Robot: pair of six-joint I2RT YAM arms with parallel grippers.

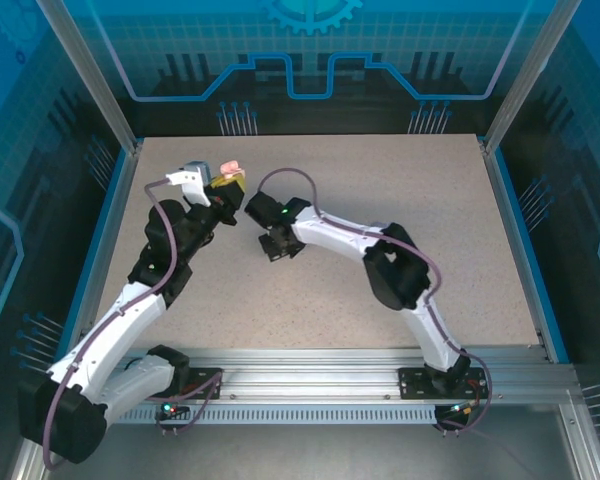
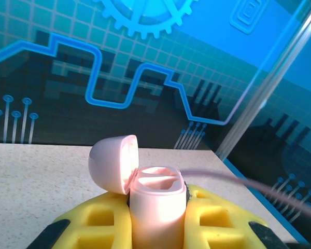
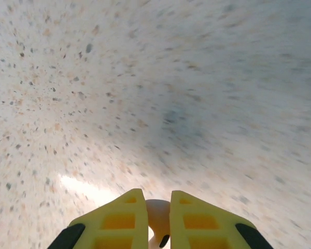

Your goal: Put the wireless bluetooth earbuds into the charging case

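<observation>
Left hand (image 2: 158, 220) is clamped on the lid-open pink case (image 2: 158, 199), so the earbud (image 3: 156, 217) pinched by the right hand (image 3: 158, 205) can be inserted.

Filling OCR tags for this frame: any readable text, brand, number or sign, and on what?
No readable text anywhere.
The backdrop panels carry gear and circuit-trace graphics, no letters.
The pink charging case and the pale earbud show no markings.

Robot lab test cell. Aluminium extrusion frame (image 1: 88, 72), blue printed wall panels (image 1: 400, 50) with circuit traces and a gear motif (image 1: 310, 12), speckled tabletop (image 1: 380, 200), slotted mounting rail (image 1: 310, 385) carrying left arm (image 1: 130, 300) and right arm (image 1: 400, 270).
</observation>
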